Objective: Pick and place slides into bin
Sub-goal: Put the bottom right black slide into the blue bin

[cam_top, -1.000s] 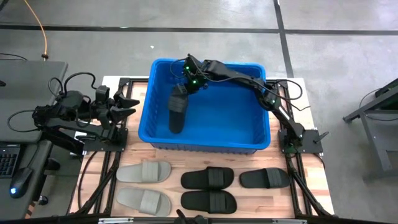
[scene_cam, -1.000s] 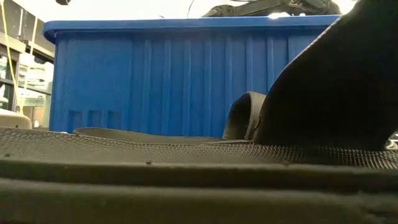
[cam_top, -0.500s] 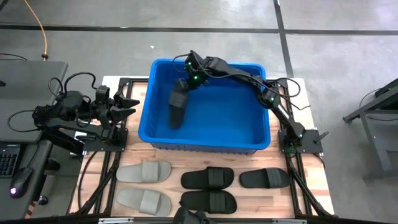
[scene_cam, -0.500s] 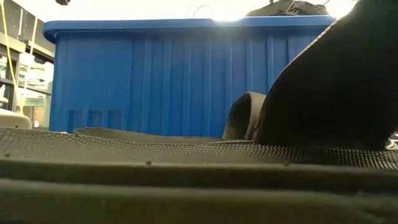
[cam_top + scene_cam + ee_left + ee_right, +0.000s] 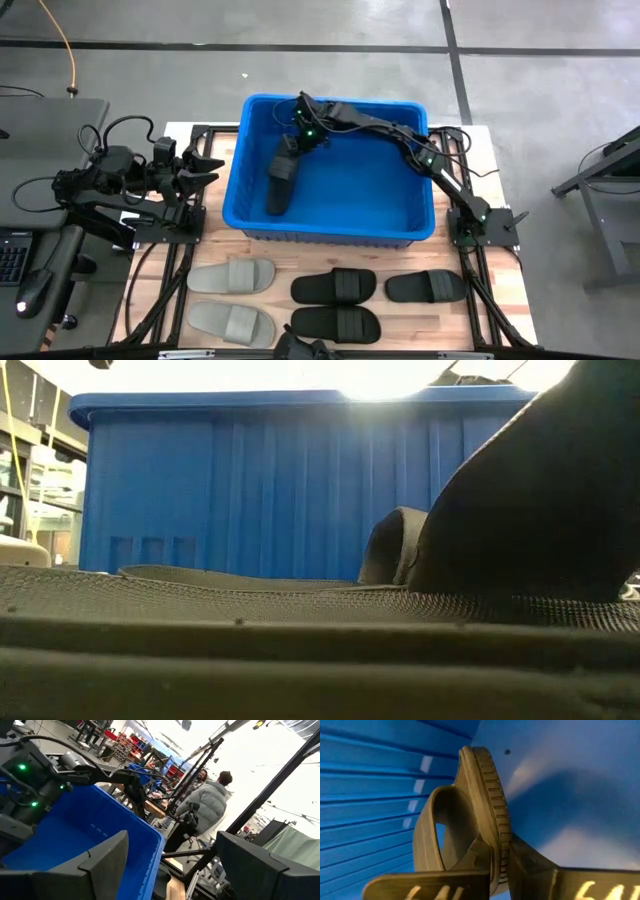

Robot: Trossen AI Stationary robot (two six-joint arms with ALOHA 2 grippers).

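Your right gripper (image 5: 290, 140) is clamped on one black slide (image 5: 280, 180) inside the bin (image 5: 425, 215); five slides (image 5: 335, 287) remain on the table; left gripper (image 5: 200, 170) idle, fingers apart.

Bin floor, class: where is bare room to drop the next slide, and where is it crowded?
The bin floor is bare from the held black slide across to the right wall. Its left part is crowded: the right gripper holds that slide there.
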